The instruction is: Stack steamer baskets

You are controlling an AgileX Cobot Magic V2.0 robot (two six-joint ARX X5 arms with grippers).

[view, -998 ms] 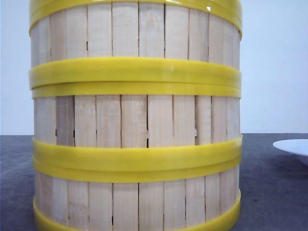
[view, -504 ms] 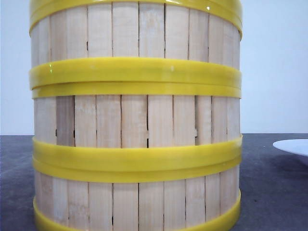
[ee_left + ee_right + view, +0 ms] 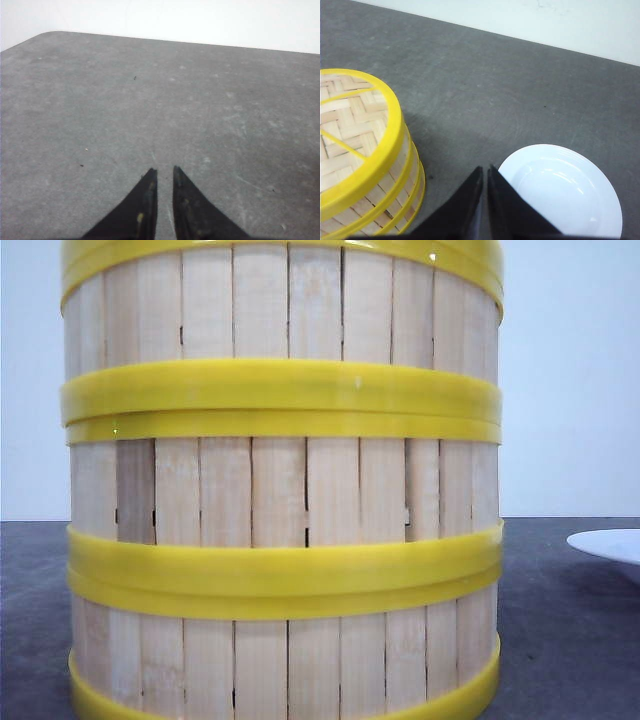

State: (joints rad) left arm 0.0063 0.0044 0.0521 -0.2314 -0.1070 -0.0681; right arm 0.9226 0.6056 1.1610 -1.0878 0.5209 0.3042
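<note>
The steamer baskets stand stacked in one column right in front of the front camera: a top basket [image 3: 280, 310], a middle one [image 3: 280, 490] and a bottom one [image 3: 280, 660], each of pale slats with yellow bands. In the right wrist view the stack [image 3: 395, 185] carries a flat woven lid with a yellow rim [image 3: 350, 115]. My right gripper [image 3: 485, 168] is shut and empty, above the table between the stack and a white plate. My left gripper [image 3: 164, 170] hangs over bare grey table, its fingers a thin slit apart with nothing between them.
A white plate [image 3: 560, 190] lies on the grey table to the right of the stack; its rim [image 3: 610, 543] shows at the right edge of the front view. The table's rounded far corner [image 3: 45, 36] meets a white wall.
</note>
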